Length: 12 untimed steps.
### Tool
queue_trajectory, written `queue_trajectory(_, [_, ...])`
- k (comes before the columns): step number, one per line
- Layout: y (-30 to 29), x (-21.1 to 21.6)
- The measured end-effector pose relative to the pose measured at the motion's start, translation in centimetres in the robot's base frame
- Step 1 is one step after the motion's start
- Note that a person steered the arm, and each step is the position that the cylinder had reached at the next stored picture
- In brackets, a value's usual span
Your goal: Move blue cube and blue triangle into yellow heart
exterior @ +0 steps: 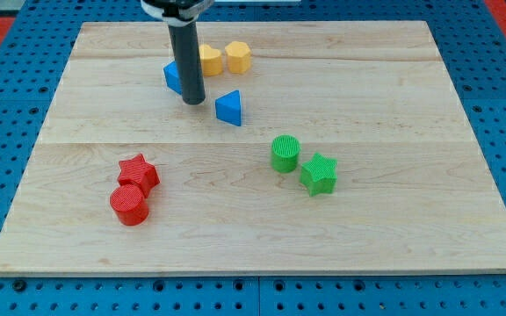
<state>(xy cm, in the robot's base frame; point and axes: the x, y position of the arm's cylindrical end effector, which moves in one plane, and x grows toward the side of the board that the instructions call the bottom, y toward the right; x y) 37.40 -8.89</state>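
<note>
My tip [193, 101] rests on the board at the view's upper middle. The blue cube [173, 76] sits just behind and left of the rod, partly hidden by it and touching it or nearly so. The yellow heart [209, 60] lies just right of the rod, close to the cube. The blue triangle [229, 108] lies a short way right of my tip, apart from it and below the heart.
A yellow hexagon [238, 57] sits beside the heart on its right. A green cylinder [285, 153] and green star [319, 173] lie at centre right. A red star [138, 172] and red cylinder [130, 204] lie at lower left. The wooden board [411, 219] rests on blue pegboard.
</note>
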Motion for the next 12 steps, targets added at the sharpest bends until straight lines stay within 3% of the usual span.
queue_trajectory(1, [0.5, 3.7])
queue_trajectory(2, [-3.6, 1.2])
queue_trajectory(3, [-2.8, -3.0])
queue_trajectory(6, [5.2, -6.6])
queue_trajectory(8, [11.6, -1.4])
queue_trajectory(9, [9.8, 2.9])
queue_trajectory(10, [3.9, 0.9])
queue_trajectory(11, [1.5, -2.6])
queue_trajectory(12, [1.0, -3.5])
